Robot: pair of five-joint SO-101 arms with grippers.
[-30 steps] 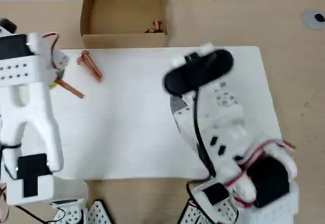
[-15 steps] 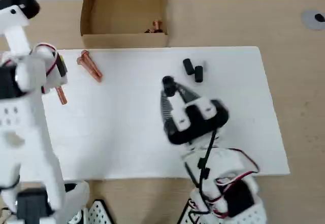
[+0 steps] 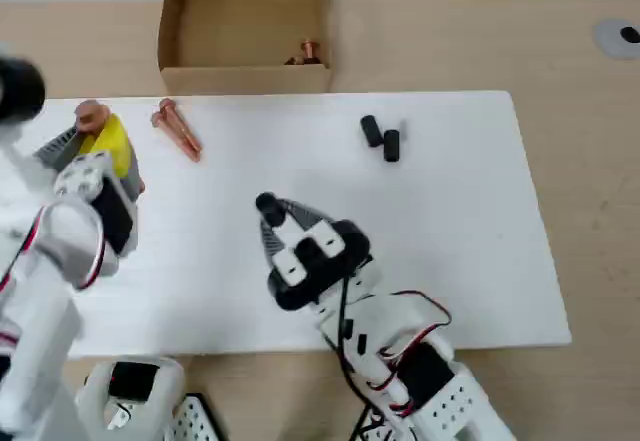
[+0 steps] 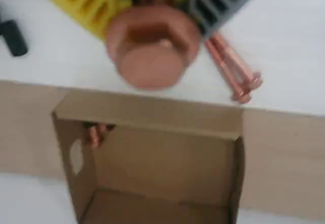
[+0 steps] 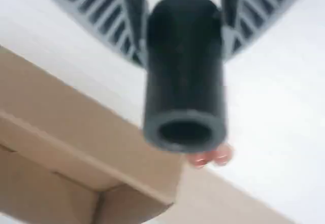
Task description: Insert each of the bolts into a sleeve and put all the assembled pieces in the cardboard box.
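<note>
My left gripper [image 3: 92, 131] at the mat's left edge is shut on a copper bolt [image 3: 90, 115], whose hexagonal head [image 4: 152, 46] faces the left wrist camera. My right gripper [image 3: 272, 213] over the mat's middle is shut on a black sleeve [image 3: 267, 204]; the sleeve's open end [image 5: 184, 130] shows in the right wrist view. Two loose copper bolts [image 3: 177, 128] lie near the mat's far left corner. Two black sleeves [image 3: 381, 138] lie on the mat right of centre. The cardboard box [image 3: 243, 27] stands beyond the mat with an assembled piece [image 3: 305, 54] inside.
A white mat [image 3: 450, 231] covers the wooden table [image 3: 580, 161]. A grey disc [image 3: 618, 36] sits at the far right of the table. The two arm bases stand at the near edge.
My right gripper has pulled back from the sleeves toward the mat's middle, carrying one black sleeve. My left gripper has lifted a bolt and tilted it upward at the left edge.
</note>
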